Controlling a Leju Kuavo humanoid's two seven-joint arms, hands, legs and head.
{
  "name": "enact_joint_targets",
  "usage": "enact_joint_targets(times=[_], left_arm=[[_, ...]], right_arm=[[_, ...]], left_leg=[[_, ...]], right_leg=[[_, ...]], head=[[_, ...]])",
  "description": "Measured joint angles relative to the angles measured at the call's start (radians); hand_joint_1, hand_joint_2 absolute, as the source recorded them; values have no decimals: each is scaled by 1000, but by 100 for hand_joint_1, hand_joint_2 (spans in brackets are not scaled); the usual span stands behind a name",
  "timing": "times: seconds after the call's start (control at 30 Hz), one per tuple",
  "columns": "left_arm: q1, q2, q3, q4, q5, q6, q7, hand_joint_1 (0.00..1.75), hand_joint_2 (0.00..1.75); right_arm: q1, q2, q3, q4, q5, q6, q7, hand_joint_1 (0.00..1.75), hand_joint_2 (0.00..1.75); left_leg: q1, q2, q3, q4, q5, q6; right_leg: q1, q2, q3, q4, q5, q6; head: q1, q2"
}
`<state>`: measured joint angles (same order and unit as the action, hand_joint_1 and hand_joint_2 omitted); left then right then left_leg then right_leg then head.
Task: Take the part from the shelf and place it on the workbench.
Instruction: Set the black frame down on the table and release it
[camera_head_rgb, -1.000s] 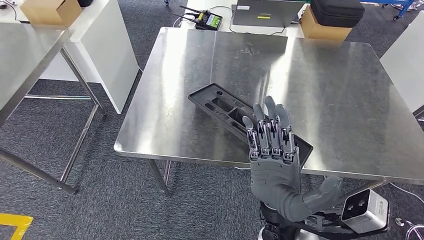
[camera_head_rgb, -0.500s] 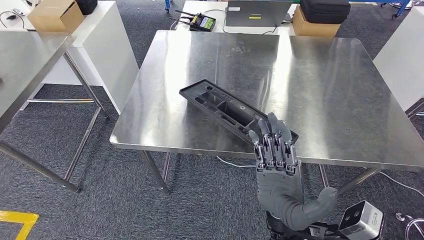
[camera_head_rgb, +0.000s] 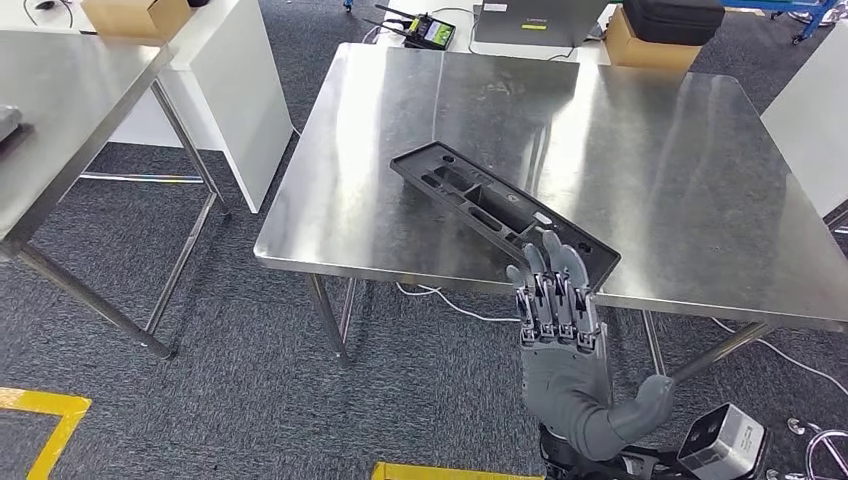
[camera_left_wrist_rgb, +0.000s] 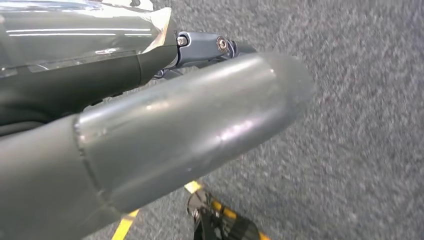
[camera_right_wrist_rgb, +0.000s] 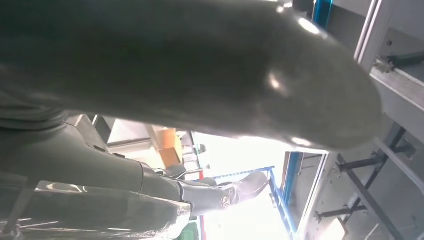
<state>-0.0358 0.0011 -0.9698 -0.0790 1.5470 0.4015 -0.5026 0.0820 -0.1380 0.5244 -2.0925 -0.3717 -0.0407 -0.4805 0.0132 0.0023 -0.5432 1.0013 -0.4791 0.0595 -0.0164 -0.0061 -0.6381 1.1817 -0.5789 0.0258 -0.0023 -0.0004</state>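
**Right hand raised at the workbench's near edge, part lying on the steel top**

Head view: the right hand (camera_head_rgb: 558, 305) stands upright, palm toward the camera, fingers (camera_head_rgb: 552, 275) straight and close side by side, thumb out to the side; it holds nothing. It rises in front of the near edge of the workbench (camera_head_rgb: 660, 150), its fingertips overlapping the near end of the part (camera_head_rgb: 480, 205). Whether they touch the part cannot be told. The part is a long black moulded tray with recessed pockets, lying flat and diagonally on the workbench, its far end toward the middle of the top and its near end at the near edge. Beyond the workbench's far edge sit a laptop (camera_head_rgb: 530, 18), a small green-faced device with antennas (camera_head_rgb: 428, 32) and a cardboard box (camera_head_rgb: 648, 50) with a black case (camera_head_rgb: 672, 18) on it. To the side of the workbench stands a second steel table (camera_head_rgb: 70, 100), and behind that a white cabinet (camera_head_rgb: 235, 85). Yellow floor tape (camera_head_rgb: 40, 425) lies on the grey carpet nearer than the workbench.

Left wrist view: the left hand (camera_left_wrist_rgb: 165, 135) appears as a thick grey thumb close to the lens above grey carpet; how its fingers lie cannot be told.

Right wrist view: the dark thumb (camera_right_wrist_rgb: 210, 70) takes up the upper part, with grey metal framing (camera_right_wrist_rgb: 390, 95) and a blue post (camera_right_wrist_rgb: 290, 175) beyond it.
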Motion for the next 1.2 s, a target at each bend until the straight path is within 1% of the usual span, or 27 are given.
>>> enact_joint_targets(times=[0.03, 0.07, 0.1, 0.13, 0.2, 0.23, 0.3, 0.37, 0.4, 0.43, 0.5, 0.53, 0.57, 0.6, 0.63, 0.7, 0.77, 0.8, 0.87, 0.9, 0.93, 0.97, 1.03, 1.07, 1.1, 1.13, 1.2], left_arm=[[0, 2, -1, -1, 0, -3, 0, 0, 0], [0, 4, -2, -2, -1, -7, 0, 0, 0], [0, 5, -3, -3, -1, -10, 0, 0, 0], [1, 5, -4, -5, -2, -13, 0, 0, 0], [1, 5, -5, -9, -4, -16, 0, 0, 0], [1, 5, -5, -11, -6, -17, -1, 0, 0], [1, 7, -5, -13, -8, -20, -3, 0, 0], [1, 9, -6, -13, -9, -22, -6, 0, 0], [2, 9, -6, -14, -9, -23, -6, 0, 0], [2, 11, -7, -14, -9, -23, -5, 0, 0], [2, 13, -14, -14, -10, -23, 2, 0, 0], [2, 13, -17, -15, -10, -23, 7, 0, 0], [2, 14, -21, -15, -10, -23, 12, 0, 0], [2, 14, -23, -16, -11, -23, 16, 0, 0], [1, 14, -24, -17, -10, -23, 18, 0, 0], [0, 14, -27, -18, -9, -23, 17, 0, 0], [-2, 14, -29, -19, -9, -23, 15, 0, 0], [-3, 14, -30, -19, -9, -23, 14, 0, 0], [-2, 14, -30, -19, -8, -23, 14, 0, 0], [-2, 14, -31, -19, -7, -23, 14, 0, 0], [-2, 15, -31, -19, -7, -23, 14, 0, 0], [-2, 15, -32, -19, -6, -24, 14, 0, 0], [-3, 15, -33, -19, -3, -25, 14, 0, 0], [-3, 15, -34, -19, -1, -26, 14, 0, 0], [-3, 15, -35, -19, 1, -29, 13, 0, 0], [-3, 15, -35, -19, 2, -31, 13, 0, 0], [-3, 15, -36, -19, 3, -36, 11, 0, 0]], right_arm=[[4, -2, -2, 2, 4, -6, -1, 0, 0], [8, -4, -6, 5, 10, -15, 0, 0, 0], [12, -5, -10, 9, 17, -25, 3, 0, 0], [15, -6, -14, 14, 22, -36, 9, 0, 0], [18, -6, -23, 29, 22, -55, 27, 0, 0], [19, -6, -28, 40, 18, -65, 36, 0, 0], [19, -8, -38, 70, 4, -87, 50, 0, 0], [19, -10, -48, 105, -7, -106, 59, 0, 0], [19, -10, -51, 121, -6, -116, 64, 0, 0], [18, -10, -53, 138, 4, -132, 71, 0, 0], [17, -9, -56, 187, 53, -187, 95, 0, 0], [15, -7, -58, 224, 85, -220, 105, 0, 0], [13, -4, -61, 270, 114, -250, 112, 0, 0], [9, -1, -65, 325, 139, -277, 113, 0, 0], [3, 3, -68, 386, 158, -297, 111, 0, 0], [-17, 10, -78, 525, 173, -313, 103, 0, 0], [-41, 16, -91, 657, 163, -303, 91, 0, 0], [-50, 19, -97, 709, 158, -298, 85, 0, 0], [-64, 23, -104, 788, 154, -292, 78, 0, 0], [-68, 25, -107, 817, 153, -291, 84, 0, 0], [-71, 27, -110, 842, 152, -290, 97, 0, 0], [-75, 30, -114, 868, 152, -290, 115, 0, 0], [-93, 39, -121, 955, 161, -295, 146, 0, 0], [-106, 45, -122, 1017, 168, -299, 150, 0, 0], [-120, 53, -123, 1089, 176, -301, 146, 0, 0], [-134, 61, -123, 1161, 181, -299, 141, 0, 0], [-159, 78, -124, 1293, 179, -289, 141, 0, 0]], left_leg=[[-3, 0, -11, 0, 9, 2], [-6, 1, -23, 1, 17, 3], [-8, 1, -34, 1, 26, 2], [-10, 0, -44, 2, 34, 1], [-13, 0, -59, 3, 49, -5], [-14, 0, -64, 4, 57, -9], [-17, 0, -69, 5, 72, -20], [-15, -2, -75, 9, 77, -30], [-13, -3, -82, 23, 59, -35], [-10, -5, -94, 55, 23, -40], [-4, -6, -125, 167, -78, -49], [-2, -6, -137, 228, -114, -54], [1, -6, -140, 270, -125, -58], [5, -5, -129, 283, -114, -60], [9, -5, -101, 259, -88, -63], [14, -6, -5, 130, -42, -65], [10, -9, 60, 22, -38, -62], [6, -11, 66, 2, -44, -58], [2, -10, 53, -9, -35, -42], [1, -7, 44, -12, -26, -30], [2, -4, 33, -16, -15, -17], [2, -1, 21, -19, -4, -7], [-3, 3, -6, -18, 18, 1], [-4, 4, -22, -17, 29, 1], [-5, 5, -37, -17, 40, 0], [-5, 5, -50, -16, 52, -2], [-5, 5, -74, -15, 74, -10]], right_leg=[[0, 0, -15, 59, -26, -1], [0, 1, -18, 93, -34, 2], [1, 1, -4, 94, -26, 9], [2, 1, 30, 57, -6, 17], [5, 1, 133, -87, 28, 22], [9, 2, 177, -154, 34, 19], [18, 4, 210, -221, 33, 7], [14, 2, 197, -224, 43, -8], [10, 1, 190, -225, 51, -19], [6, -2, 182, -226, 61, -31], [8, -6, 160, -226, 81, -47], [10, -7, 150, -225, 91, -50], [12, -8, 139, -224, 101, -49], [12, -9, 128, -223, 110, -47], [12, -9, 118, -220, 118, -43], [11, -9, 96, -210, 130, -33], [12, -11, 80, -199, 140, -18], [13, -12, 74, -197, 146, -11], [13, -13, 64, -194, 157, 4], [12, -11, 54, -183, 148, 5], [12, -9, 40, -158, 123, 3], [12, -7, 22, -113, 84, -2], [9, -3, -14, 14, 1, -12], [8, -3, -21, 67, -20, -10], [7, -2, -14, 91, -20, -4], [6, -2, 9, 82, -4, 5], [4, -2, 100, -27, 34, 18]], head=[[0, 0], [1, 0], [1, 0], [1, 0], [1, 0], [0, 0], [0, 0], [0, 0], [0, 0], [-1, 0], [-4, 0], [-4, 0], [-4, 0], [-4, 0], [-4, 0], [-5, 0], [-4, 0], [-5, 0], [-5, 0], [-5, 0], [-3, 0], [-2, 0], [1, 0], [1, 0], [2, 0], [2, 0], [3, 0]])
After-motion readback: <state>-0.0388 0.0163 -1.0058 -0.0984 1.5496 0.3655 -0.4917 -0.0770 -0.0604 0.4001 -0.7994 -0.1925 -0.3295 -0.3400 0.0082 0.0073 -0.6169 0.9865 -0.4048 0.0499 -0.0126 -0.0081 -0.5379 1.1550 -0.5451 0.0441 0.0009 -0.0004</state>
